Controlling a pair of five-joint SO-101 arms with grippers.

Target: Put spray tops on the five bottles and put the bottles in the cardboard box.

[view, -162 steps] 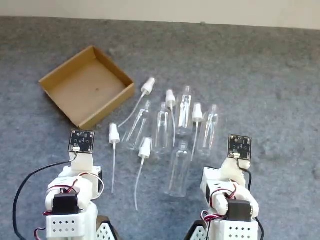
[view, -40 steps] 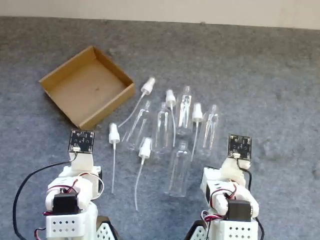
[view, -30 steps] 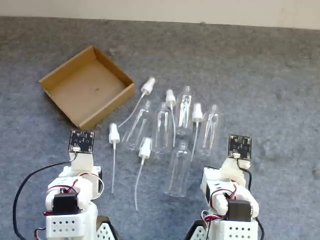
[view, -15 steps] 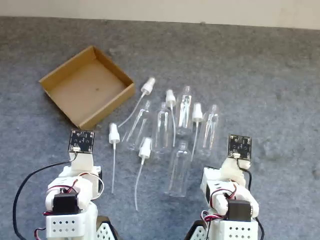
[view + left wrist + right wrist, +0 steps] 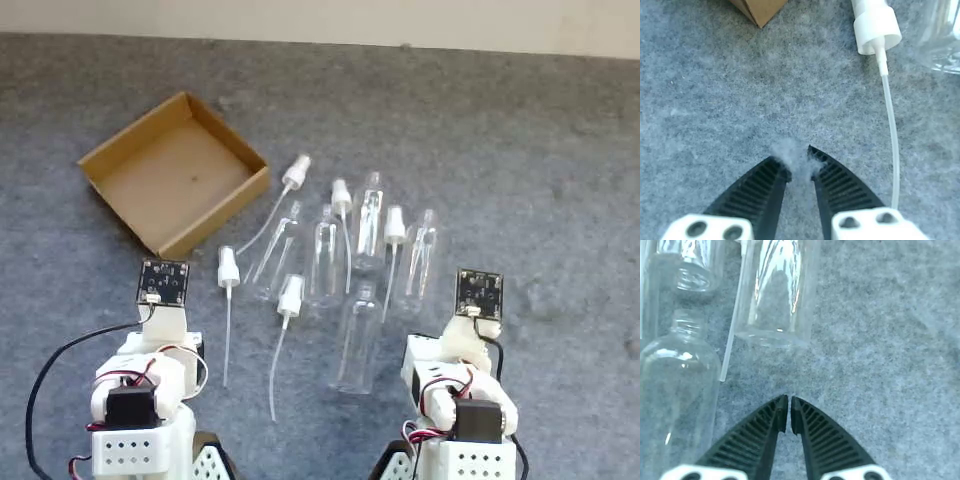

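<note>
From above, five clear plastic bottles [image 5: 323, 255] lie on their sides on grey, felt-like carpet [image 5: 540, 150], their long axes running roughly 12 to 6. Among them lie five white spray tops [image 5: 341, 195] with thin trailing tubes. The shallow cardboard box [image 5: 215, 220] sits open at about 12 o'clock from the left arm [image 5: 150, 390]. The nearest spray top [image 5: 229, 268] lies at that arm's 1 o'clock, head away and tube pointing back toward the arm. A stout bottle [image 5: 357, 335] lies at roughly 10 o'clock from the right arm [image 5: 460, 390].

At the left wrist, the left gripper [image 5: 797, 160] rests low over the carpet, its ribbed black jaws all but closed on nothing. The white cap [image 5: 875, 27] is ahead, and its dip tube [image 5: 890, 125] runs back alongside the jaws. I'd judge this arm best placed for it.

At the right wrist, the right gripper [image 5: 789, 412] is pinched closed and empty. The stout bottle's rounded shoulder [image 5: 677, 390] is just beside it, and the flat base of a slim bottle [image 5: 777, 295] lies ahead. All of it is smooth and glossy, and likely slippery to pinch.
</note>
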